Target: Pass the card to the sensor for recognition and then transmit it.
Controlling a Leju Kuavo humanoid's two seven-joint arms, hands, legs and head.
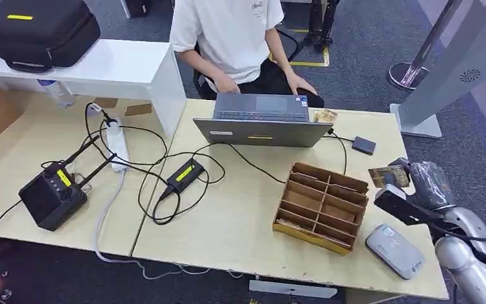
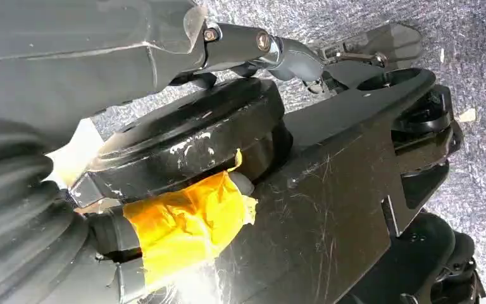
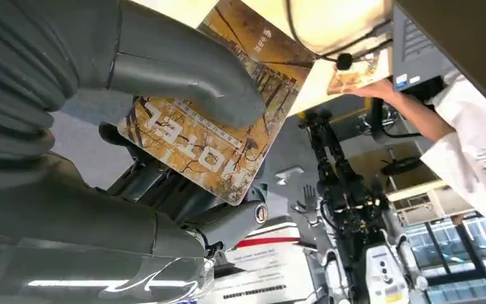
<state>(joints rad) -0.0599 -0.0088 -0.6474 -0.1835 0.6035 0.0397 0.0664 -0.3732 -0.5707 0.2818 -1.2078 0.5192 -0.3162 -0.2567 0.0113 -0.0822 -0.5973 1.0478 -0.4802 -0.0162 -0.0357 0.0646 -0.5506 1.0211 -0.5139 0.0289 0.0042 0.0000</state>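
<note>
Right hand [image 1: 417, 180] pinches the hotel card [image 1: 389, 175] under its thumb, raised beyond the grey card reader [image 1: 394, 251], which lies nearer the robot; left hand's state indeterminate.

Light wooden tables [image 1: 240, 209] and white shelf [image 1: 114, 63] on grey carpet [image 1: 367, 57].

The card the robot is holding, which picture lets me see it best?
The right wrist view: the card is big and close, pinched by the right hand, with HOTEL printed on it. In the head view it is small, above the table's right edge. The left wrist view looks at the floor.
</note>
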